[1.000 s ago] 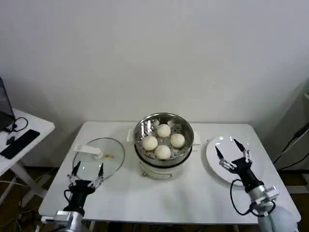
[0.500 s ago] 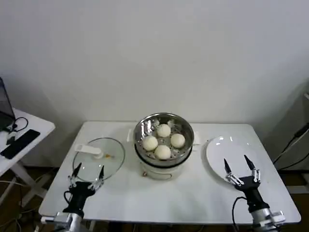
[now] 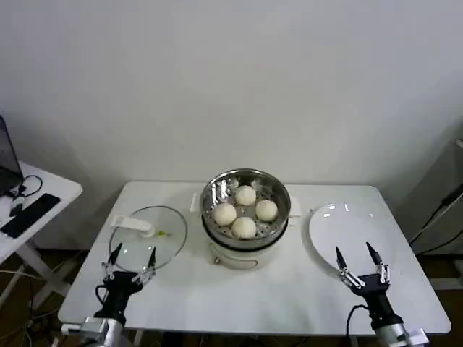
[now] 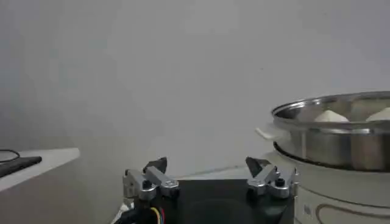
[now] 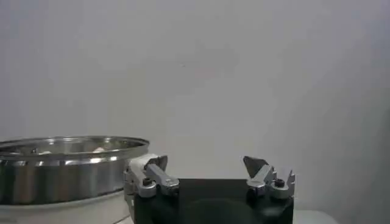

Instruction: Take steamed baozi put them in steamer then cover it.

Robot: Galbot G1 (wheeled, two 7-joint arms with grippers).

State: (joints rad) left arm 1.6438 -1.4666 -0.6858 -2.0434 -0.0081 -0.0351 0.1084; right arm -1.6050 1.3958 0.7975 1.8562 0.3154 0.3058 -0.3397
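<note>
All four buns (image 3: 244, 211) are sitting in the steamer (image 3: 245, 186), so loading looks done; covering is next. Lid (image 3: 147, 238) is lying on the table (image 3: 289, 289) beside it. Left gripper (image 3: 132, 256), fingers apart, is hovering just short of the lid & needs to grab its handle. Right gripper (image 3: 360, 265) is idling w/ fingers apart by the plate (image 3: 347, 224).

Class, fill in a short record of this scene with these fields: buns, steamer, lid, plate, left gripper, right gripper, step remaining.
buns: four steamed baozi lying in the steamer
steamer: steel steamer on a white cooker base, mid-table, uncovered
lid: glass cover flat on the table, on the robot's left of the steamer
plate: white plate, bare, on the robot's right
left gripper: left gripper open, at the cover's near edge
right gripper: right gripper open, near the plate's front edge
step remaining: cover not yet on the steamer
</note>
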